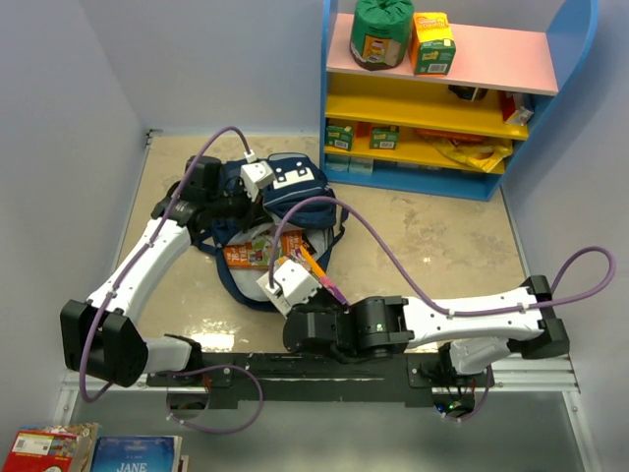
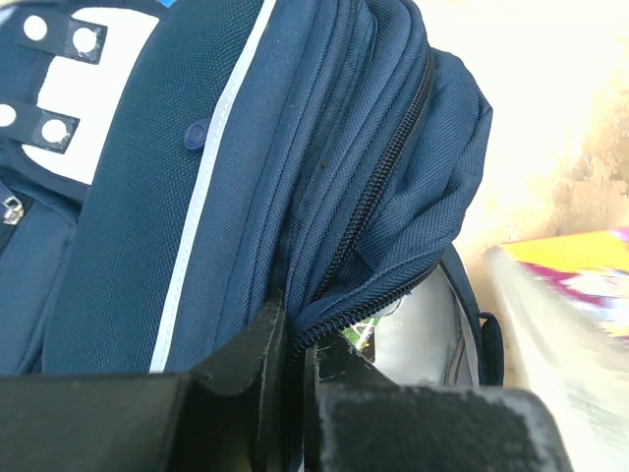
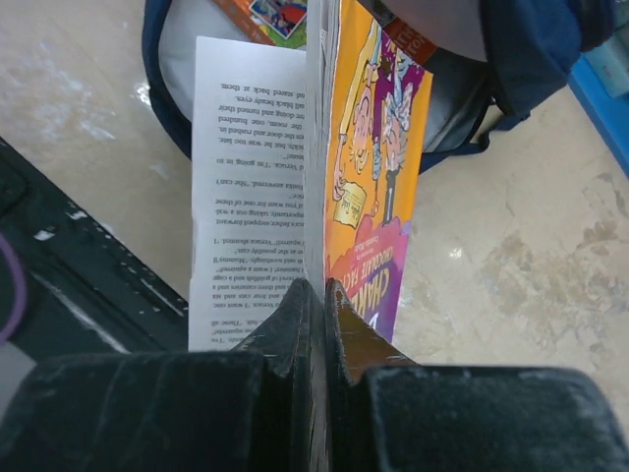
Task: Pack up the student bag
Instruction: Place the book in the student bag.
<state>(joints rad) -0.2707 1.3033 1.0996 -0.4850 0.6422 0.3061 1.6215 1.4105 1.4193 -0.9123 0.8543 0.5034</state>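
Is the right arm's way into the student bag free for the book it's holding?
Probably yes: the left pincer holds the zip edge of the student bag open, and the book in the right pincer points into the opening. Its splayed page may snag.

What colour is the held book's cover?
The paperback book's cover is orange-yellow and magenta, with cartoon figures; clearest in right wrist view.

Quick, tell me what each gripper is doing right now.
Left gripper: closed, pinching the zipper edge of the backpack.
Right gripper: closed, holding a book.
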